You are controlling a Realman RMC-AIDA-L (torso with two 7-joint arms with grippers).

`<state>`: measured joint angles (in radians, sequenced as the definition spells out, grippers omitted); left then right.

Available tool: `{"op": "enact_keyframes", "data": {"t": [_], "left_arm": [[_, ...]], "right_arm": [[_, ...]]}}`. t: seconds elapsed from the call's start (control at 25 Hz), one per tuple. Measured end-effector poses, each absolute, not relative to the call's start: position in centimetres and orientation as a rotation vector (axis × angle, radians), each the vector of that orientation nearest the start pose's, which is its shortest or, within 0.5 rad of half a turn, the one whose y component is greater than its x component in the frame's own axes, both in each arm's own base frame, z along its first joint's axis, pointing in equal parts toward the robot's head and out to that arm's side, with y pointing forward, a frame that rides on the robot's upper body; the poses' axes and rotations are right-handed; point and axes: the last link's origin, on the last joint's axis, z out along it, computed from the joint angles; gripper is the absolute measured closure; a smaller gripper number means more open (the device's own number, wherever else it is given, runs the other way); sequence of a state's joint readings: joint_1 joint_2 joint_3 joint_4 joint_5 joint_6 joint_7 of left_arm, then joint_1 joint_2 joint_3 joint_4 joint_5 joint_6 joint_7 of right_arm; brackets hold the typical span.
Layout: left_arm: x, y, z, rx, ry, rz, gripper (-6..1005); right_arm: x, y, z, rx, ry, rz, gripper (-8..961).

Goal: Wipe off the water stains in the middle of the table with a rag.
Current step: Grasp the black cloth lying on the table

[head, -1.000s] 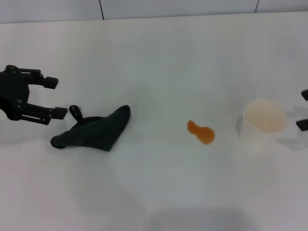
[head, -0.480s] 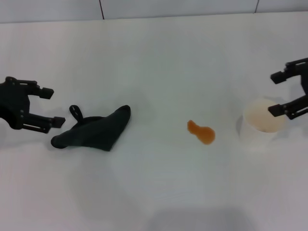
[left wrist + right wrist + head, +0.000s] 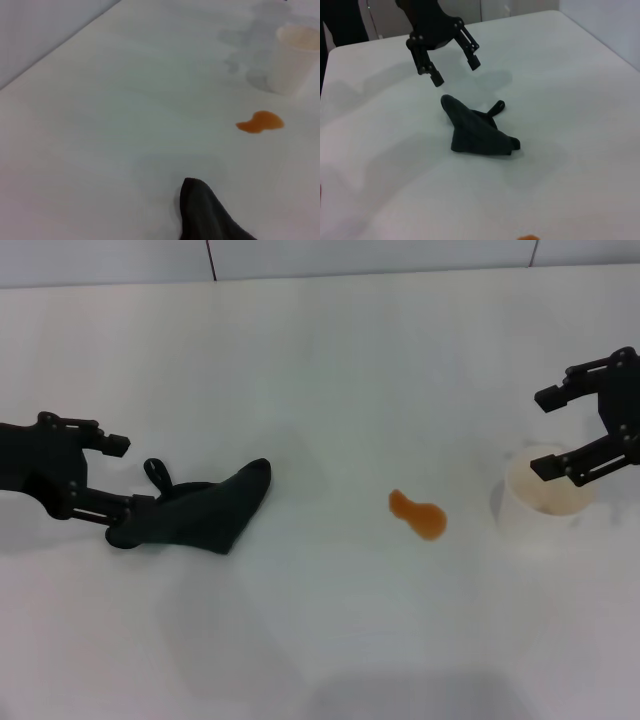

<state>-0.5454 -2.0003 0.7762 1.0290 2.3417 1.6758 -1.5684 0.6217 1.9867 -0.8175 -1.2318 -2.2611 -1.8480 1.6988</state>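
You have barely started: the water stains [image 3: 418,515] are untouched, a small orange-amber blot lying near the middle of the desk [image 3: 330,360], and the rag [image 3: 195,513] lies loose on the desk, not yet picked up.

From the blot, the rag sits out at nine o'clock, well apart from it, a dark crumpled wedge with its small loop at its far left end. Your left gripper [image 3: 122,473] is right at that end, at nine o'clock of the rag, with its jaws apart. The lower finger looks close to the cloth's edge by the loop, but you cannot tell from the head view whether it touches. In the right wrist view the same gripper [image 3: 454,70] hangs just beyond the rag [image 3: 476,132], jaws spread, nothing between them.

Your right gripper [image 3: 547,433] is at three o'clock of the blot, over the rim of a white paper cup [image 3: 545,502], jaws apart and holding nothing. It plays no visible part in the wiping.

What is left is nearly everything: close the left jaws on the rag, carry it toward three o'clock to the blot, then press and sweep until the desk shows clean. Mind the cup, which stands near the blot on the far side.
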Motion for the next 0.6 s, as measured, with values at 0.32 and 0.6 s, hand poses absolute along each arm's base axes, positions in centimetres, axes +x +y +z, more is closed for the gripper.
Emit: {"op": "enact_keyframes", "data": {"t": [0.32,0.6], "left_arm": [[-26.9,34.2,6.1,-2.845,-0.460,-0.014,140],[-27.1,34.5,5.1,-2.829,-0.467,0.032,141]], "right_arm": [[20.0,35.0,9.1,-2.940,0.268,0.055,96],[20.0,35.0,9.1,-2.942,0.264,0.054,96]]}}
